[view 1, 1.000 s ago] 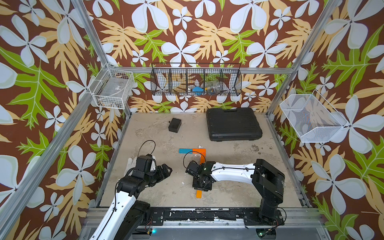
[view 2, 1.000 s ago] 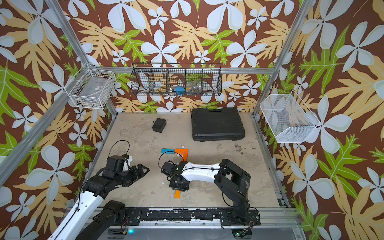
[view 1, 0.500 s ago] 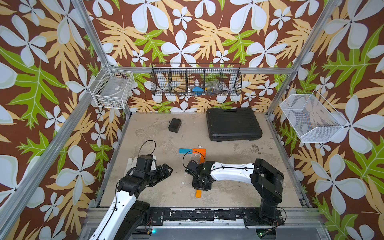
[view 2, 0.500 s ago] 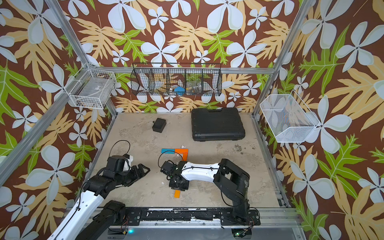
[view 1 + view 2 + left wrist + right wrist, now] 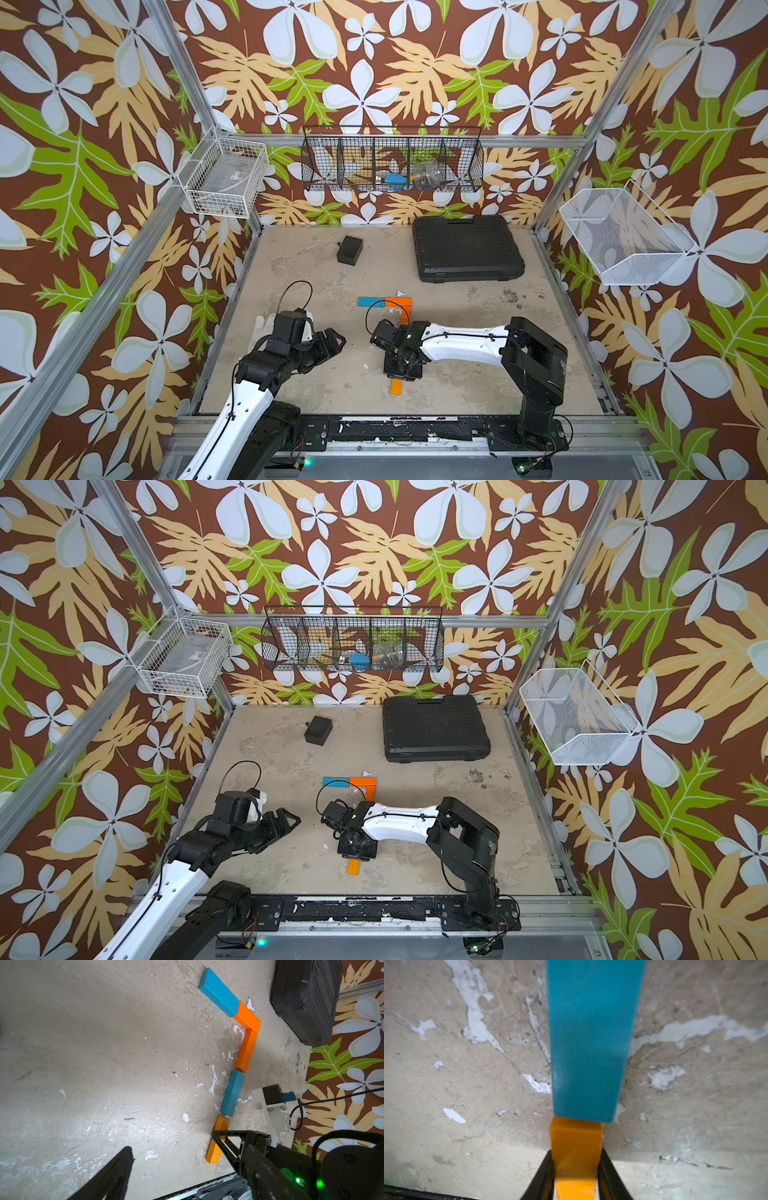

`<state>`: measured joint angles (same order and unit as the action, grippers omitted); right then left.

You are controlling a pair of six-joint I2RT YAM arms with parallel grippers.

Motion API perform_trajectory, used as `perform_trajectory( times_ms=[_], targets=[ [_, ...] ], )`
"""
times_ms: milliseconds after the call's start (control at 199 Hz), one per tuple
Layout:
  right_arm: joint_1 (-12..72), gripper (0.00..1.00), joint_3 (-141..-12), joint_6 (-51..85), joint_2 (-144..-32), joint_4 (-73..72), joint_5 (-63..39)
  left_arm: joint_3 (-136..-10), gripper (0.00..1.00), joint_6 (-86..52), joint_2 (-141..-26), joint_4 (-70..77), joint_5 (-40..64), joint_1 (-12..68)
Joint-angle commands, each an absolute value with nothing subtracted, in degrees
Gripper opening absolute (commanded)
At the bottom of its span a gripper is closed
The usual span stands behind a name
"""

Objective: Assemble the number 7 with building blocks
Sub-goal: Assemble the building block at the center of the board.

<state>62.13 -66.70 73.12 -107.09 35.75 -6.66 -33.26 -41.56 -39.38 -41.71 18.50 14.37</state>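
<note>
Right gripper (image 5: 576, 1159) is clamping the end orange block (image 5: 576, 1138) across its narrow sides, lower centre in the right wrist view, butting the blue block (image 5: 589, 1043). Judging it light, rigid, slippery. Left gripper (image 5: 330, 345) is hanging wide, empty.

floral brown walls (image 5: 374, 62), scuffed beige floor (image 5: 316, 266), aluminium frame (image 5: 178, 62).

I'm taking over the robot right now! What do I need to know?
Left gripper: open, empty, hovering aside.
Right gripper: fingers shut on the last flat orange bar, end-on to the stem's foot.
Done: top light blue bar and corner orange bar form the top stroke; stem orange bar, then stem light blue bar, run down from it.
Left: probably just release the last bar snug against the blue one and back away.
</note>
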Motion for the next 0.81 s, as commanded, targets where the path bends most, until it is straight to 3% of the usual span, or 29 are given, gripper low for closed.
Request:
perform_trajectory(
  times_ms=[0,801],
  targets=[
    [61.64,0.29,-64.18,74.96,-107.67,34.01,-6.26,-33.15,0.87,-40.63,-39.37,-41.09,18.90,14.24],
    [61.50,0.29,-69.31,75.69,-108.19,43.40,-0.40,-32.96,0.87,-40.61,-40.40,-39.72,19.34,14.33]
  ],
)
